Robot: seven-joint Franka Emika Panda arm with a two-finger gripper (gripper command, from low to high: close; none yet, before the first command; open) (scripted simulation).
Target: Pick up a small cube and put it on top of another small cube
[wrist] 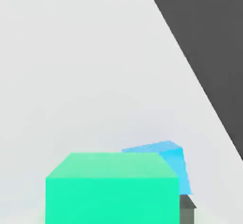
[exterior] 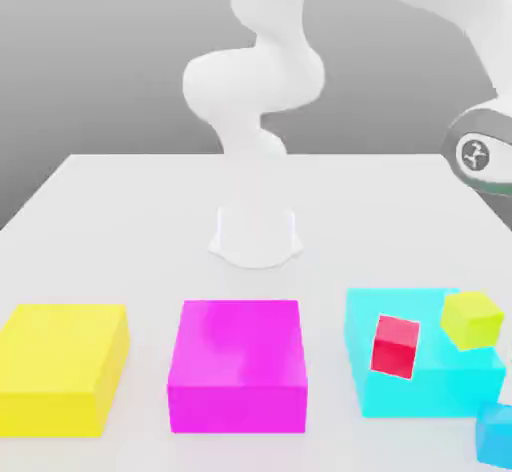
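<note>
Green cube (wrist: 111,187) partly hides blue cube (wrist: 173,163).

A white desk (exterior: 120,200) carries the arm's round base (exterior: 255,235), with the white arm (exterior: 255,80) rising from it and curving out of the top of the exterior view. Along the near edge sit three large blocks: a yellow block (exterior: 60,365) at the view's left, a magenta block (exterior: 238,365) in the middle, and a cyan block (exterior: 425,385) at the right. A small red cube (exterior: 396,346) sits tilted on the cyan block, near a small yellow-green cube (exterior: 472,319). A small blue cube (exterior: 495,434) lies at the lower right corner.
</note>
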